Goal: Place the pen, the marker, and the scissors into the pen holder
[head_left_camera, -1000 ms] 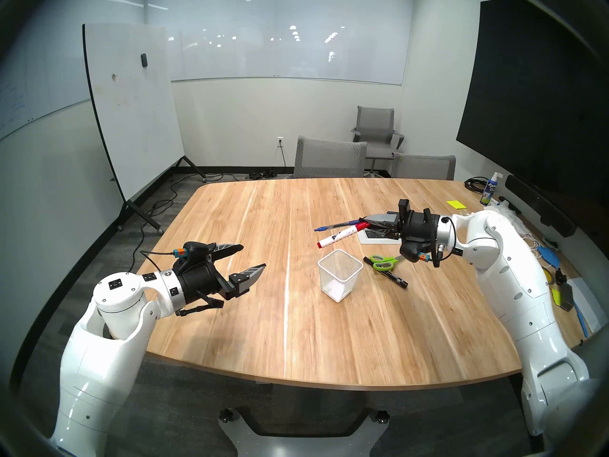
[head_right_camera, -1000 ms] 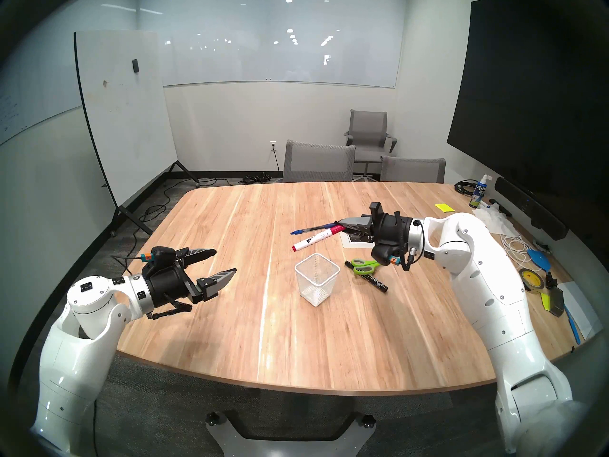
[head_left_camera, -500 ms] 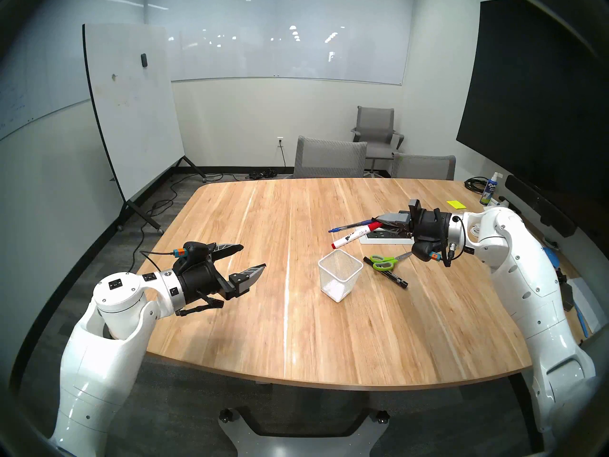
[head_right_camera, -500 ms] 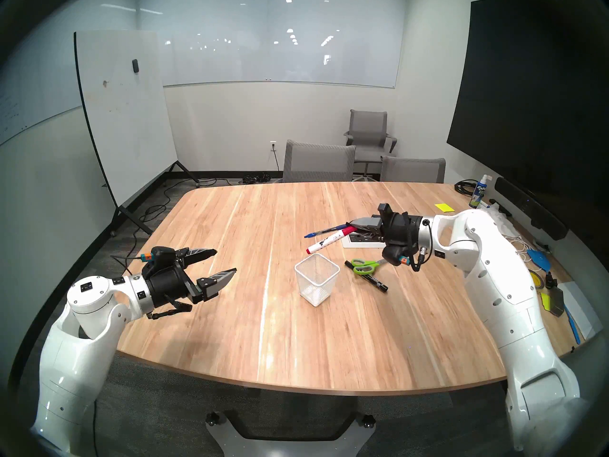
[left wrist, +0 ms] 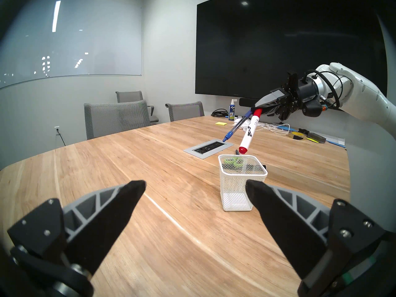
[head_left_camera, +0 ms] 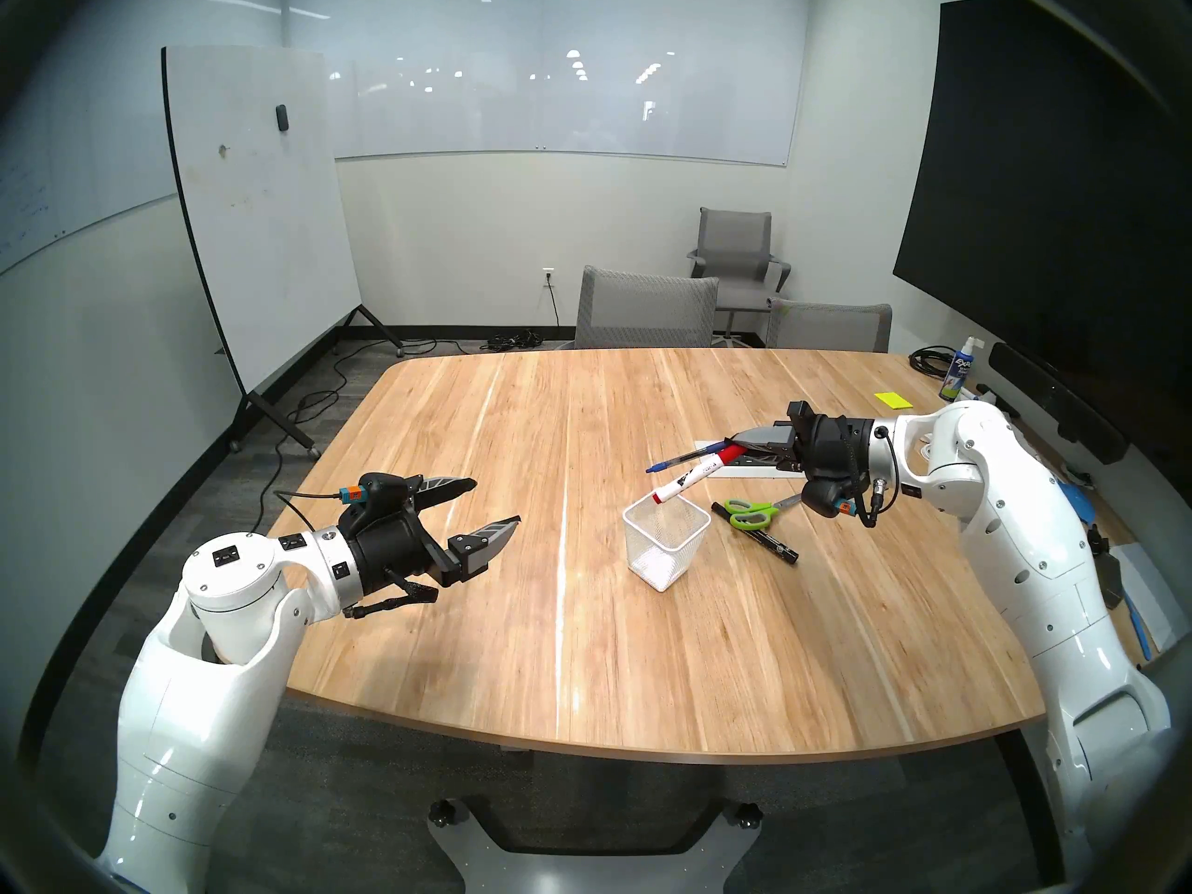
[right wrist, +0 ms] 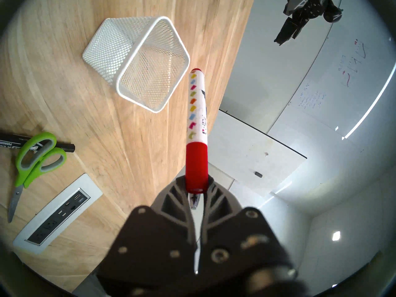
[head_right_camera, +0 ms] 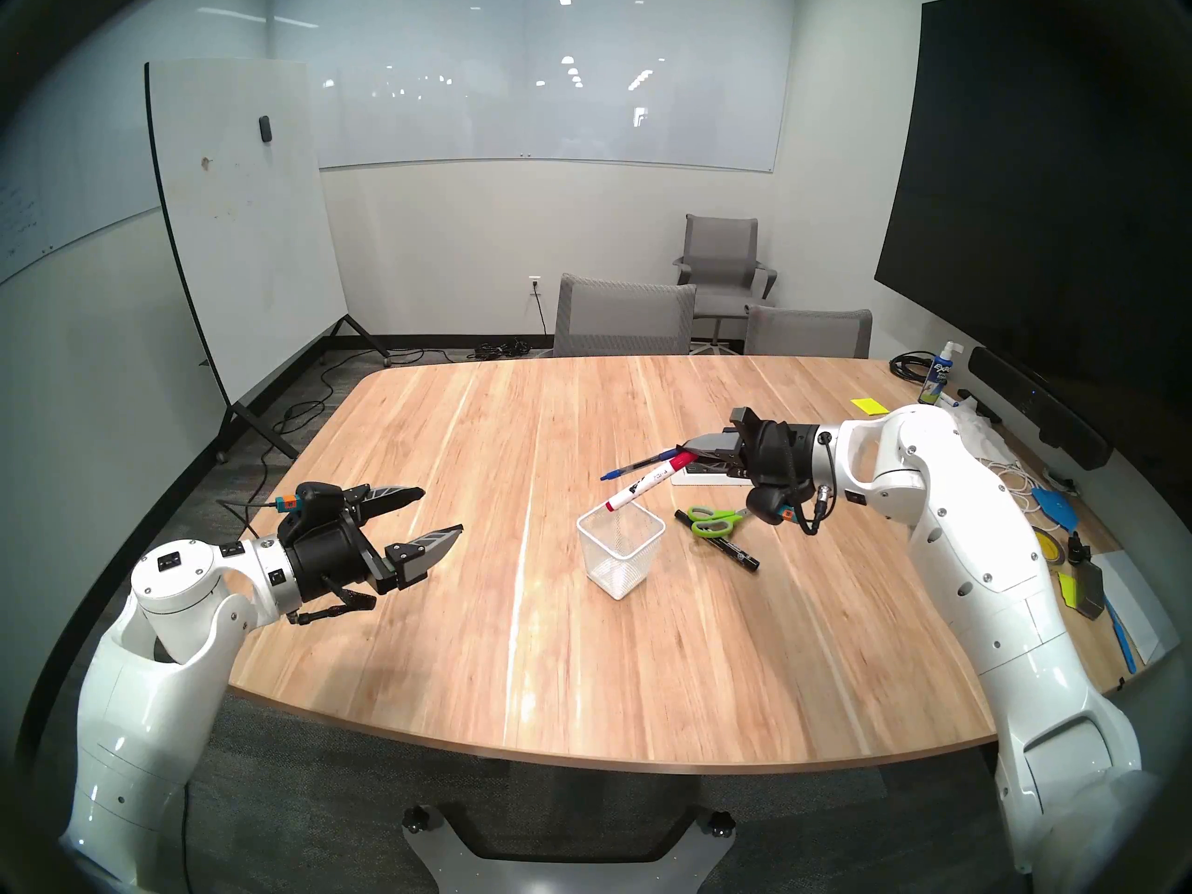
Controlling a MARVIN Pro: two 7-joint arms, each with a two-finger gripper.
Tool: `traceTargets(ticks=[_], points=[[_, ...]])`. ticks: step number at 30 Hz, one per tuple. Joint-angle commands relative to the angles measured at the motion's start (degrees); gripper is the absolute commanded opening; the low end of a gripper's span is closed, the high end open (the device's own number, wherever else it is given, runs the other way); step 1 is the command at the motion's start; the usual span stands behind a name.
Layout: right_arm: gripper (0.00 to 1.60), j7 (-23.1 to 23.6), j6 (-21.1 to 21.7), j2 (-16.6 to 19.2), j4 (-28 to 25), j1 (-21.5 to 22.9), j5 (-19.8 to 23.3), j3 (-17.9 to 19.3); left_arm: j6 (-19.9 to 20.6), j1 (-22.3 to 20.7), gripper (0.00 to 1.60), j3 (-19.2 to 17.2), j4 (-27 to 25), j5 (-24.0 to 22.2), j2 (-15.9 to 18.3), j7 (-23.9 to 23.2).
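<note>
— What's nearest on your side?

— My left gripper (head_left_camera: 496, 502) hangs over the near left of the table (head_left_camera: 516, 647), jaws spread wide, nothing between them.

— And the holder?

— The holder (head_left_camera: 665, 546) stands upright right of the table's middle. I see nothing inside it. Just to its right lie the scissors (head_left_camera: 754, 513), green handles toward the holder, resting across a black marker (head_left_camera: 761, 538).

— Where are the pen and marker?

— Both are in my right gripper (head_left_camera: 742, 442), which is pinched together on them, up off the table beyond the holder. The marker (head_left_camera: 687, 481) slants down with its red tail end just above the holder's far rim, not inside. The pen (head_left_camera: 684, 458) sticks out beside it, blue cap pointing left, higher and farther from the holder.

— Anything behind that?

— A power outlet plate (right wrist: 57, 213) set flush in the table under the right gripper.
</note>
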Motion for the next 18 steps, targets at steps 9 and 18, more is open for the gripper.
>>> traceTargets(ticks=[9, 18], points=[[0.0, -2.2, 0.1, 4.5, -1.1, 1.9, -0.9, -2.6, 0.0, -0.1, 1.6, -0.1, -0.9, 0.0, 0.1, 0.0], [0.0, -2.4, 0.1, 5.1, -2.1, 3.2, -3.4, -4.3, 0.0, -0.1, 1.6, -0.1, -0.8, 0.0, 0.1, 0.0]])
